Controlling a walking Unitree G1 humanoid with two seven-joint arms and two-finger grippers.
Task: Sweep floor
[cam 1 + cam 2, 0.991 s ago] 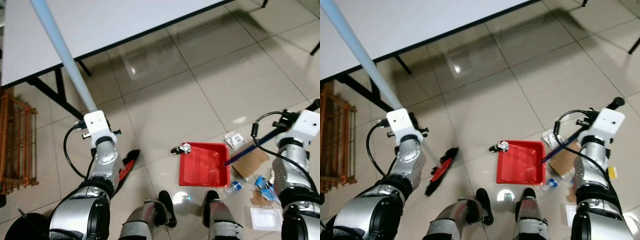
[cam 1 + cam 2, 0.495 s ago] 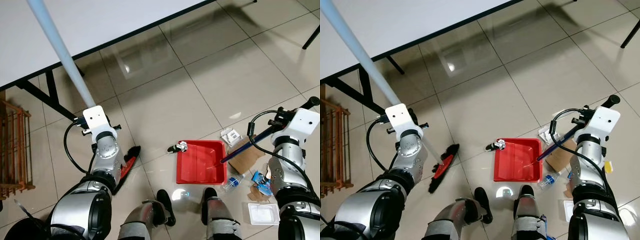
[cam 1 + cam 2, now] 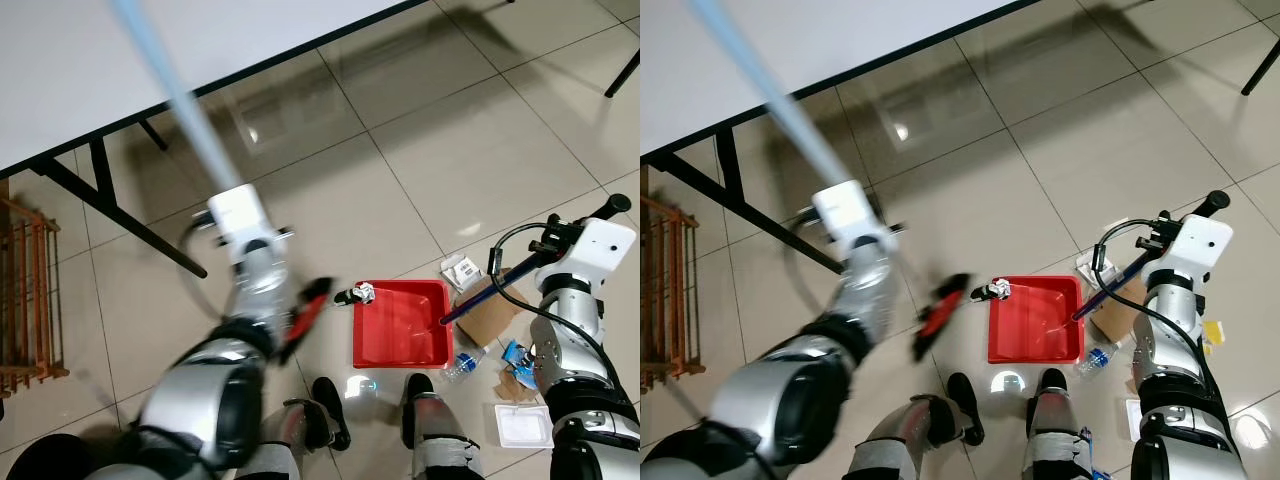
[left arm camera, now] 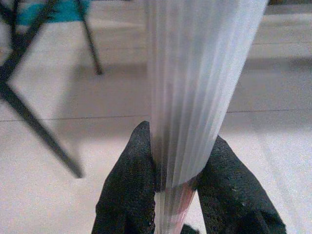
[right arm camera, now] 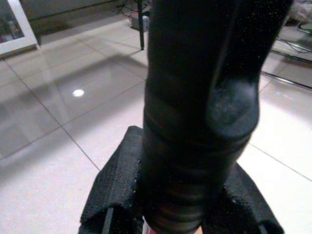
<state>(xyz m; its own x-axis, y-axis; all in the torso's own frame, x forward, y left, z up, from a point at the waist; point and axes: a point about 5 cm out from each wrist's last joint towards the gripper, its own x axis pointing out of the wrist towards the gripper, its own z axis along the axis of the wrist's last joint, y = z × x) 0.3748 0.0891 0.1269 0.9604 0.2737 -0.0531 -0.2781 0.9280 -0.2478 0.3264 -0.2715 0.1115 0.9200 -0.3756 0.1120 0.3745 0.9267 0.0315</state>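
Observation:
A broom with a pale blue handle (image 3: 180, 90) and a red and black head (image 3: 305, 315) slants down over the tiled floor. My left gripper (image 4: 179, 139) is shut on the handle, and the left arm is blurred. The broom head sits just left of a red dustpan (image 3: 400, 325) that lies flat on the floor. A small crumpled scrap (image 3: 362, 294) rests at the pan's far-left corner. My right gripper (image 5: 187, 161) is shut on the dustpan's dark handle (image 3: 490, 290), which rises from the pan to the right.
A white table (image 3: 60, 80) with black legs stands at the back left, and a wooden rack (image 3: 25, 290) is at the far left. Cardboard (image 3: 490, 315), a plastic bottle (image 3: 465, 362) and a clear container (image 3: 525, 425) lie right of the pan. My feet (image 3: 325, 400) are just below it.
My left arm has swung the broom to the right, bringing its head from well left of the pan to beside the pan. The dustpan and right arm have stayed in place.

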